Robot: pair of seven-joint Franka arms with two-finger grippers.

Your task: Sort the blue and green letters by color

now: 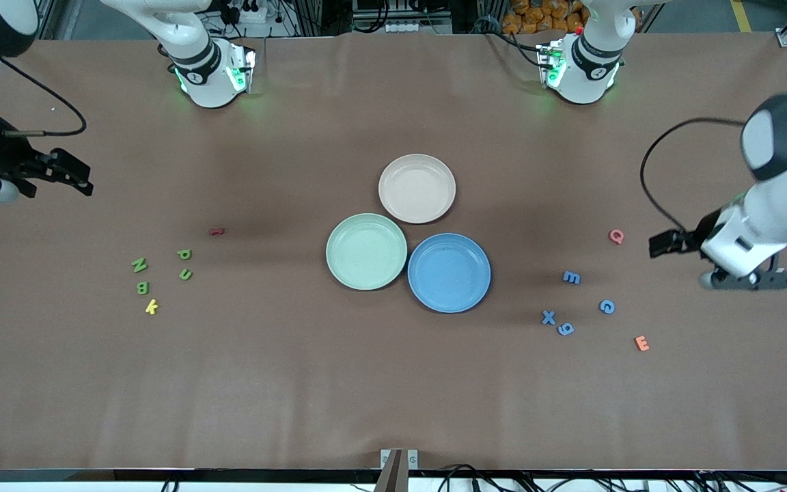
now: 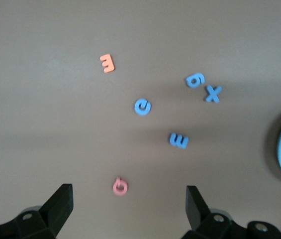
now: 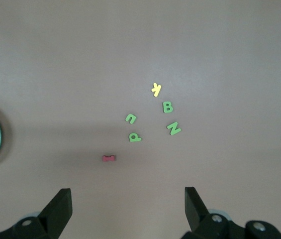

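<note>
Both arms move — left gripper (image 1: 661, 244) and right gripper (image 1: 74, 175) wide open w/ nothing held — blue letters (image 1: 571, 277) and green letters (image 1: 139, 265) on table (image 1: 393, 383).

The front camera looks down from high across the surface (image 1: 393, 383), facing the robots. Each wrist camera looks down nearer, sharing its letter cluster with it.

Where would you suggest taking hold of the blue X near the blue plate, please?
The blue X lies flat on the table, so come straight down from above. Close the fingers across its narrow centre, where the strokes cross. The blue g lies close beside it, so probably turn the fingers to keep clear of it.
</note>
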